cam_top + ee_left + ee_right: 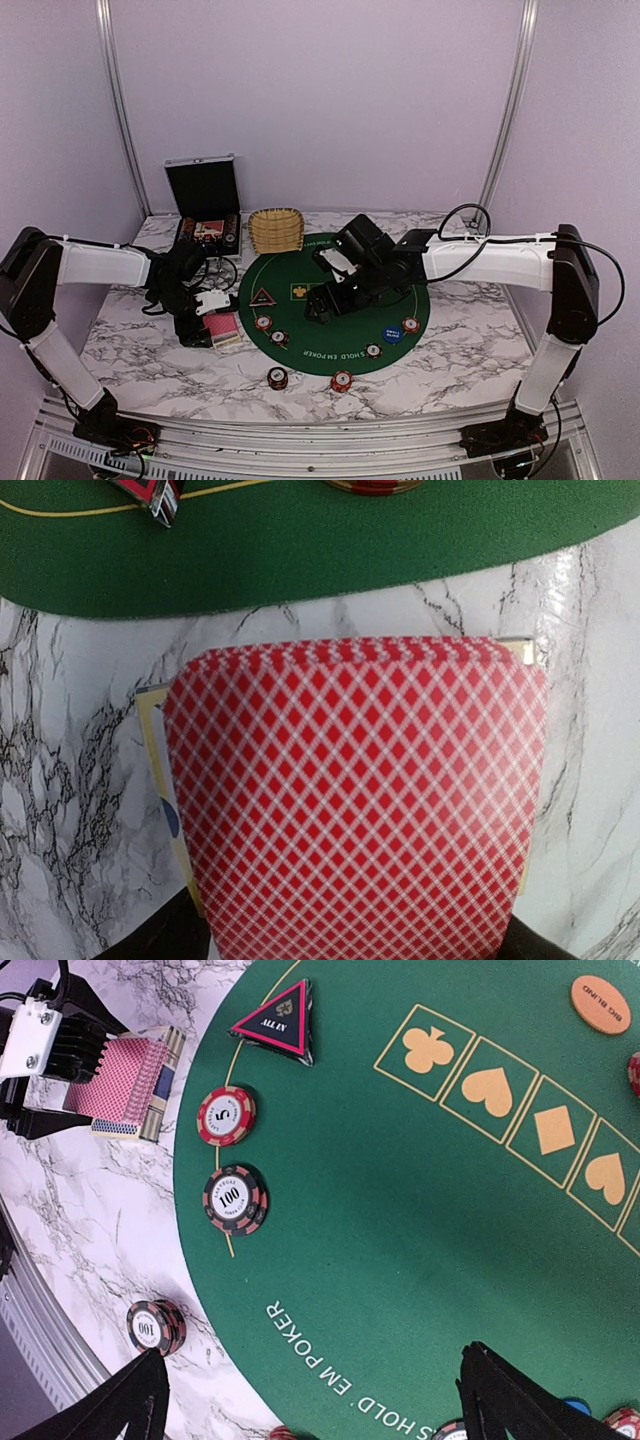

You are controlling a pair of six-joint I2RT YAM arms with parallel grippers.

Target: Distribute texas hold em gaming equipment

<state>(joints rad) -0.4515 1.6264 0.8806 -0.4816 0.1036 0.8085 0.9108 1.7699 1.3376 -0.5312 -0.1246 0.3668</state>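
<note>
Left gripper (350,938): jaws at both sides of top playing card (355,800), card fills gap between them; pinched or not, cannot tell. Card pile under jaws on marble table (70,780), green mat (300,560) ahead. Right gripper (312,1360): jaws wide, nothing between, over mat. Ahead of jaws: black chip (234,1198), red chip (226,1116), triangular marker (275,1025).

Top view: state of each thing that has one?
Black case: open, lid upright.
Wicker basket: upright.
Card deck: on the marble, beside the green mat.
Left gripper: astride that deck, grip unclear.
Right gripper: open, over the green mat.
</note>
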